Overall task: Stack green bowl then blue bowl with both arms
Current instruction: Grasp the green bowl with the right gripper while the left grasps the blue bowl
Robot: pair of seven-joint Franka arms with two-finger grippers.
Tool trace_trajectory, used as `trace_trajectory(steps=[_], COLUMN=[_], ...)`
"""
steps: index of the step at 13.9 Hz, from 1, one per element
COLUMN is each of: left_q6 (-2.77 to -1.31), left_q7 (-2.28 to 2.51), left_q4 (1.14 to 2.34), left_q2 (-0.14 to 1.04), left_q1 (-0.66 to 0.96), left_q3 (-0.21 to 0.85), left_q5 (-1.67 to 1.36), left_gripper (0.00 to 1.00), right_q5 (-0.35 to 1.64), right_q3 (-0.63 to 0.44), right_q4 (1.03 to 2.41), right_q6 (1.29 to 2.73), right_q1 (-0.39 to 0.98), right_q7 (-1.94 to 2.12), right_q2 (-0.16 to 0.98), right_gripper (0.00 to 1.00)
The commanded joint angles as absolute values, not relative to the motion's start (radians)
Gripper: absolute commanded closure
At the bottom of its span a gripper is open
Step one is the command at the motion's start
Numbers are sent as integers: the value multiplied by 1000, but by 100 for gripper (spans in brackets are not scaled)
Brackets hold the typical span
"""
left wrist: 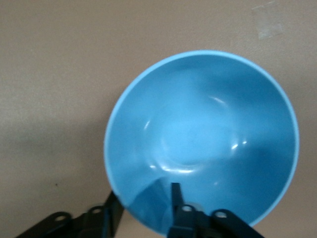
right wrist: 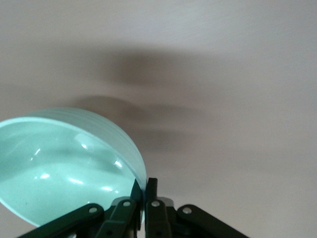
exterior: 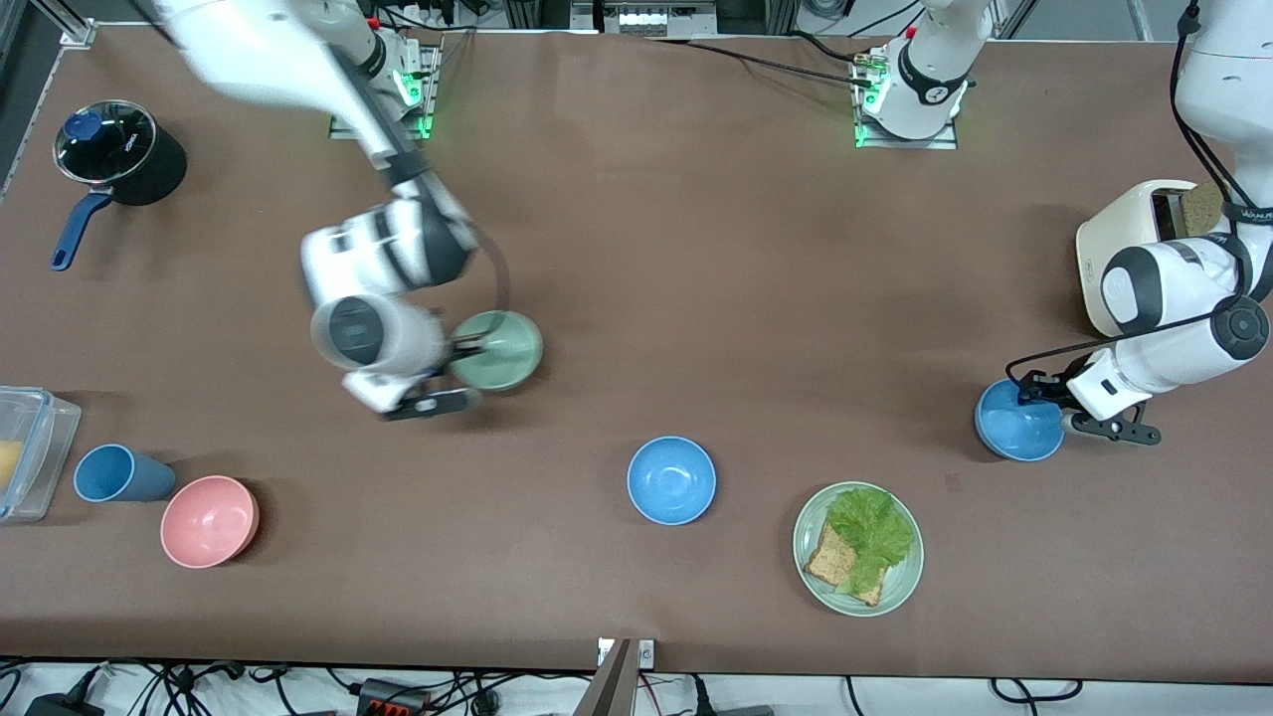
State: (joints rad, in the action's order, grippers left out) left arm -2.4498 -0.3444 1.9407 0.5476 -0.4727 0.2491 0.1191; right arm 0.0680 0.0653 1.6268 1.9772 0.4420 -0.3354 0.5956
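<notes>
We see the right gripper (exterior: pixel 459 350) over the worktop (exterior: pixel 716 278), toward the right arm's end, its jaws closed on the rim of the green bowl (exterior: pixel 500 350). In the right wrist view one finger sits inside the rim and one outside, pinching the wall of the green bowl (right wrist: pixel 64 168), which hangs tilted above the bare brown surface with its shadow below it.

The left gripper (exterior: pixel 1039 396) is toward the left arm's end of the worktop, beside the toaster (exterior: pixel 1129 249). Its jaws are closing on the rim of a blue bowl (exterior: pixel 1014 423). The left wrist view shows one finger (left wrist: pixel 176 194) inside the glossy blue bowl (left wrist: pixel 208 139) and the other outside its wall. This bowl rests on the worktop.

A second blue bowl (exterior: pixel 671 480) sits upright on the worktop, nearer to the front camera than both bowls at the grippers and between them along the table. Just beside it, toward the left arm's end, is a plate (exterior: pixel 811 562) with lettuce and toast. Toward the right arm's end we see a pink bowl (exterior: pixel 209 521), a blue cup (exterior: pixel 117 473) lying beside it, and a clear container (exterior: pixel 30 447) at the edge. A dark pot (exterior: pixel 124 154) stands well apart from them, farther from the front camera.
</notes>
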Motion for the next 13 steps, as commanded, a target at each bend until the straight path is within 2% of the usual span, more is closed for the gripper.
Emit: trace_trajectory(steps=[1, 3, 9, 12, 13], left_q6=[-2448, -2439, -2200, -2070, -2056], left_q7=[-370, -400, -333, -153, -59], left_q4=[1944, 1945, 1927, 1916, 1917], left_q2=[535, 526, 430, 371, 361], left_q1=[-477, -471, -482, -480, -482], left_q3=[265, 276, 405, 526, 576], left_q5=[143, 144, 120, 52, 51], left_gripper=[88, 100, 100, 100, 100], right_q5=[124, 129, 259, 285, 288], right_q3=[54, 54, 54, 54, 54], right_q4=[1542, 1532, 1531, 1531, 1531], right_q6=[1967, 1982, 2060, 2098, 2117], right_q1=[587, 635, 643, 658, 666], right_q7=[-489, -564, -569, -572, -572], right_q2=[681, 698, 722, 735, 741], right_gripper=[100, 100, 100, 100, 93])
